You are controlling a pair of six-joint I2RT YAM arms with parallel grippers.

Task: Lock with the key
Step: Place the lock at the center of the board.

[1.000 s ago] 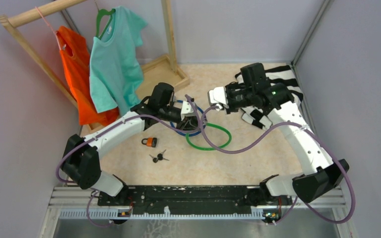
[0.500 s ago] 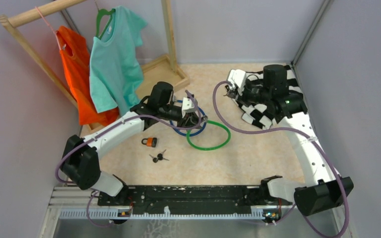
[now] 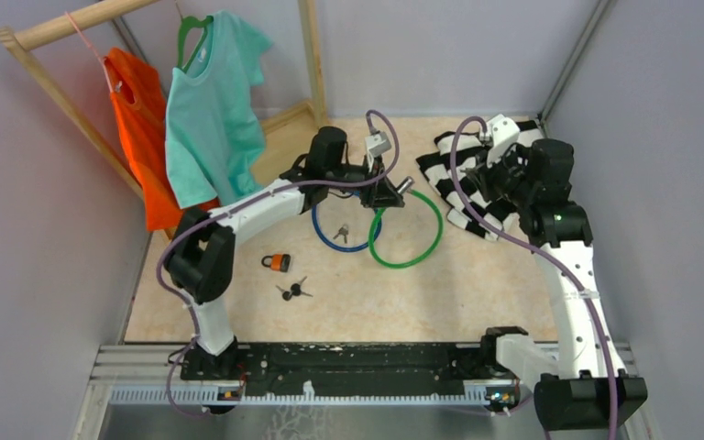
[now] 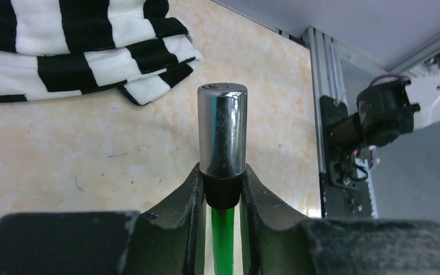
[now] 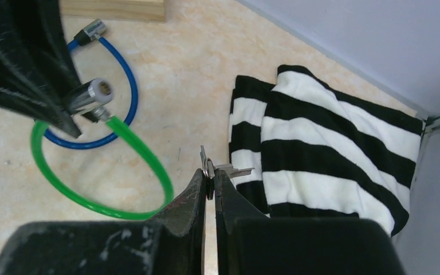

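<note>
The green cable lock (image 3: 407, 233) hangs as a loop from my left gripper, and its silver lock head (image 4: 222, 132) is raised. My left gripper (image 4: 222, 184) is shut on the black collar just below that head, with the green cable (image 4: 223, 240) running down between the fingers. In the right wrist view the head's open end (image 5: 93, 94) faces the camera. My right gripper (image 5: 211, 181) is shut on a small silver key (image 5: 232, 169) with a ring, its blade sticking out to the right. It hovers over the striped cloth (image 5: 332, 149), well right of the lock head.
A blue cable lock (image 3: 332, 240) with keys (image 3: 340, 232) inside its loop lies on the table. An orange padlock (image 3: 279, 262) and black keys (image 3: 293, 291) sit nearer the front. A clothes rack with an orange and a teal shirt (image 3: 211, 101) stands at the back left.
My left arm has moved the green lock's head toward the back right. My right arm has swung back and right over the striped cloth, still holding the key.
</note>
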